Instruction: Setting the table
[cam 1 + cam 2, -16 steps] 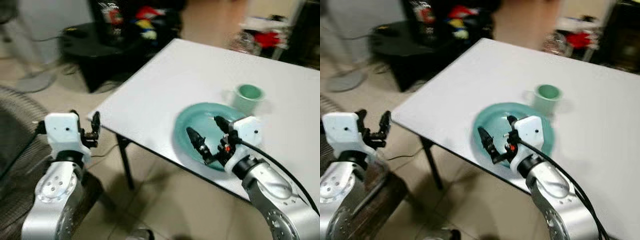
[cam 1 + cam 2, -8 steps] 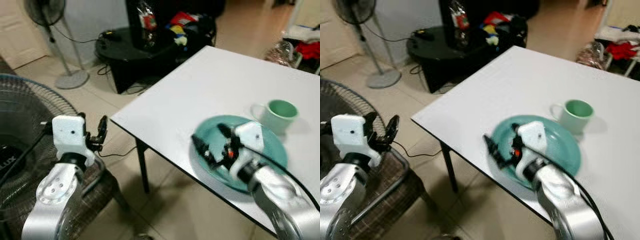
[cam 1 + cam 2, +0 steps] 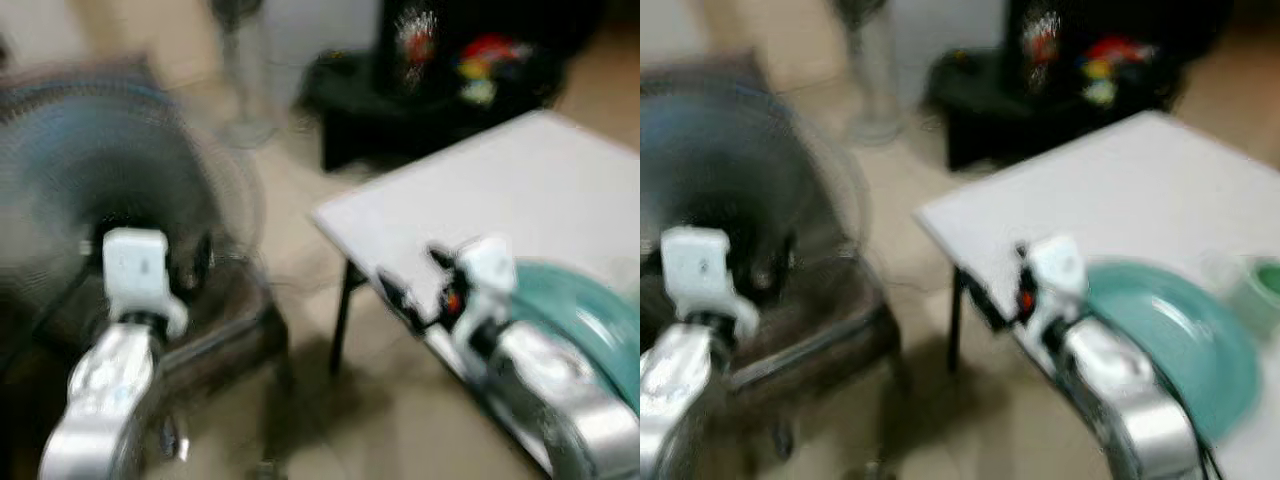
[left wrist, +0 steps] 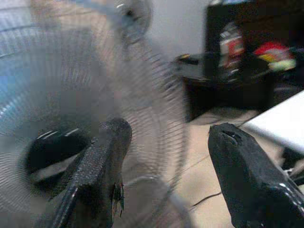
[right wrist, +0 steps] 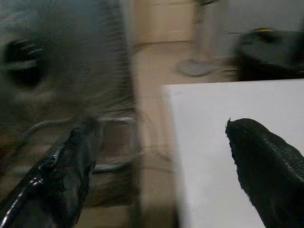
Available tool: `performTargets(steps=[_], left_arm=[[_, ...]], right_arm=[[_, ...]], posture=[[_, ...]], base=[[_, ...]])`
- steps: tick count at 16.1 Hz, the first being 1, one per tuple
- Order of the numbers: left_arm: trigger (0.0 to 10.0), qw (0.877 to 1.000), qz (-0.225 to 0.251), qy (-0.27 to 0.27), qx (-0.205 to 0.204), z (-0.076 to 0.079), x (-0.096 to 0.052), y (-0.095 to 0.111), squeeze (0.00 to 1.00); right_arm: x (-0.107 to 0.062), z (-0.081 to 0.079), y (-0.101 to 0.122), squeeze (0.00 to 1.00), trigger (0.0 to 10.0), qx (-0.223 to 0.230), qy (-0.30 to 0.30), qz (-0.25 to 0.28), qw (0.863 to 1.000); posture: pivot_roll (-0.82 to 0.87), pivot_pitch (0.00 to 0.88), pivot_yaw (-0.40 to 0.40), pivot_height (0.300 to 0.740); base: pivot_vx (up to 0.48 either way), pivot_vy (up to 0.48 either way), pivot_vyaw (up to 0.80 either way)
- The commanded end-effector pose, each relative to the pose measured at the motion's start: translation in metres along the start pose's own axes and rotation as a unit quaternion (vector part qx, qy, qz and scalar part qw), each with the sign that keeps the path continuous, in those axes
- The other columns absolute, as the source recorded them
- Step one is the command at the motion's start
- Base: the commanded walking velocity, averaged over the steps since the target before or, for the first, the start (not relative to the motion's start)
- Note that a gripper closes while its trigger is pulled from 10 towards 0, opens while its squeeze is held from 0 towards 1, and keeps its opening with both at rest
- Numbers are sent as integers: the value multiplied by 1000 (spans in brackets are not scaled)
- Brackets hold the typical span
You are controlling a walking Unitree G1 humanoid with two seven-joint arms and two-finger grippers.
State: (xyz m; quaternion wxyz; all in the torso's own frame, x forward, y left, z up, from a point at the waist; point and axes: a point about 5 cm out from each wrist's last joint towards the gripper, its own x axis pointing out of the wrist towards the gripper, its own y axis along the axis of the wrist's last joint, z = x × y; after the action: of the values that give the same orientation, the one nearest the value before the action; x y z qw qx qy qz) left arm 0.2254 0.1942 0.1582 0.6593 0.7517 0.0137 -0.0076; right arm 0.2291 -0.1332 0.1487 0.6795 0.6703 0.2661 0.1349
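Your right gripper hangs spread and empty over the near edge of the white table, and the left gripper is also spread, holding nothing, beside the fan. The teal plate lies on the table just behind, with the green cup beyond it. I judge you are between placements; next you must find another item.

We see a blurred room with a pale tiled floor. A white table with a dark leg is our landmark. Beyond its far corner stands a low black cabinet bearing colourful clutter. A standing fan's base sits beside that cabinet, and a large fan grille looms close to the table.
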Motion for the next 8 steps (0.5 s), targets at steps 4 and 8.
performTargets(steps=[4, 8], left_arm=[[10000, 1000, 3, 3, 11, 1, -3, 0, 0], [10000, 1000, 5, -4, -4, 4, -3, 2, 0]], right_arm=[[-5, 8, -1, 0, 10000, -5, -14, -4, 1000], [-4, 5, 1, 0, 10000, -12, 11, -1, 1000]], posture=[[22, 0, 14, 740], [27, 0, 13, 740]], base=[[0, 0, 800], [0, 0, 800]])
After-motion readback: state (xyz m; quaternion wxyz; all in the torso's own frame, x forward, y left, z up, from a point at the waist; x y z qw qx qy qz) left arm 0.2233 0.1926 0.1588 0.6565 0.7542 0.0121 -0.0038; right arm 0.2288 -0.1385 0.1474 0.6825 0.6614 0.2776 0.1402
